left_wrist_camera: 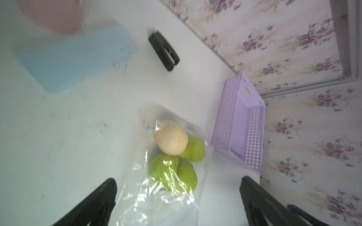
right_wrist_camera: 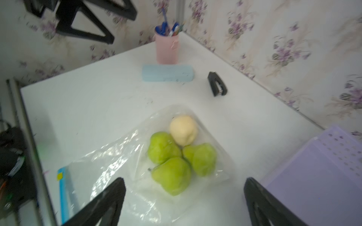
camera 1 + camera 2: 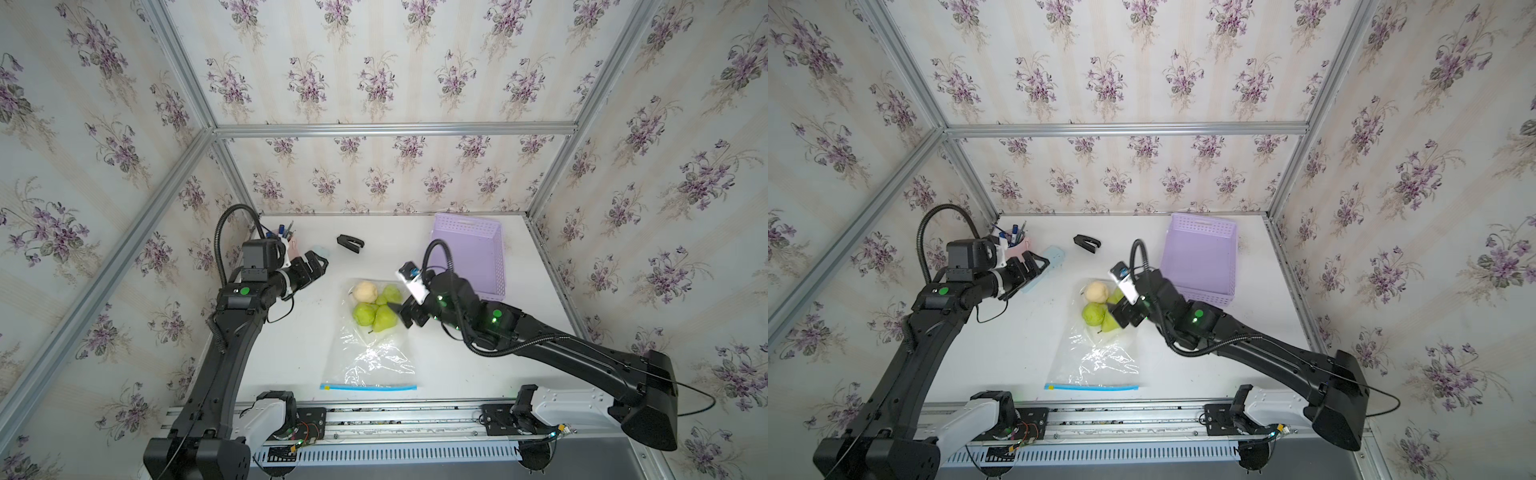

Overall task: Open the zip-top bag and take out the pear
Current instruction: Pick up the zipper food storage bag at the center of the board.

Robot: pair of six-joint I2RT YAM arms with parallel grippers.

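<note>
The zip-top bag (image 3: pixel 370 353) lies flat mid-table, clear and crinkly. Its light-blue zip strip (image 3: pixel 368 387) lies along the near end and looks closed. Three green pears (image 3: pixel 365 313) and one pale yellow fruit (image 3: pixel 365 291) sit bunched at its far end. They show through the plastic in both wrist views, the pears (image 1: pixel 164 168) and pears (image 2: pixel 172 174). My right gripper (image 3: pixel 401 316) hangs open just right of the pears, nothing between its fingers (image 2: pixel 109 197). My left gripper (image 3: pixel 322 262) is open and empty, up left of the bag (image 3: pixel 1092 357).
A purple perforated basket (image 3: pixel 469 253) stands at the back right, close behind my right wrist. A black stapler (image 3: pixel 350 243), a light-blue case (image 2: pixel 167 73) and a pink pen cup (image 2: pixel 166 50) sit at the back left. The arm rail (image 3: pixel 374 419) runs along the front edge.
</note>
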